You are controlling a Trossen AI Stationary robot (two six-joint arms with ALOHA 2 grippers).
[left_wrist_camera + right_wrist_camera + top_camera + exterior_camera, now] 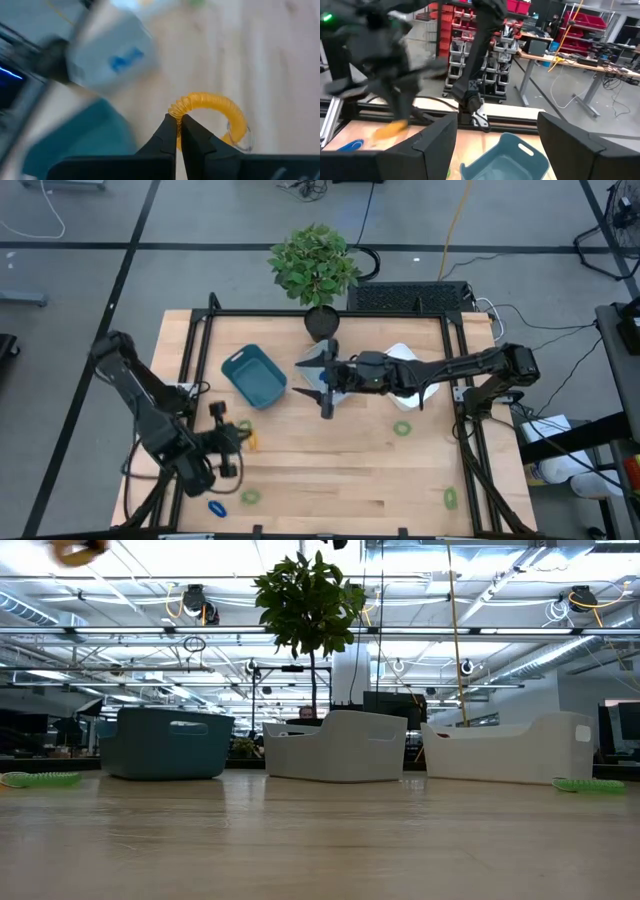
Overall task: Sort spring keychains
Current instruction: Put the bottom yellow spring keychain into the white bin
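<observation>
- High view: wooden table (330,470) with a dark frame around it; a potted plant (315,265) stands at the far edge, middle.
- Left gripper (243,437): at the near left of the table, near side of the teal bin. Its fingers (167,137) are pinched together on one end of an orange spring keychain (210,107); the coil arcs out past the fingertips, with a metal ring at its other end. In the low view the held orange coil shows at the upper left corner, off the table.
- Right gripper (327,385): reaches in from the right to the table's middle, just right of the teal bin. Its fingers (432,145) stand wide apart with nothing between them.
- Teal bin (254,375): left of centre, turned at an angle.
- White bin (405,375): right of centre, mostly hidden under the right arm.
- Grey bin (335,745): in the low view between the teal and white bins; largely covered by the right gripper from above.
- Green spring keychains: one right of centre (402,428), one at the near right edge (451,499), one near left (250,497), one beside the left gripper (242,425).
- Blue spring keychain (217,507): near left edge, close to the left arm.
</observation>
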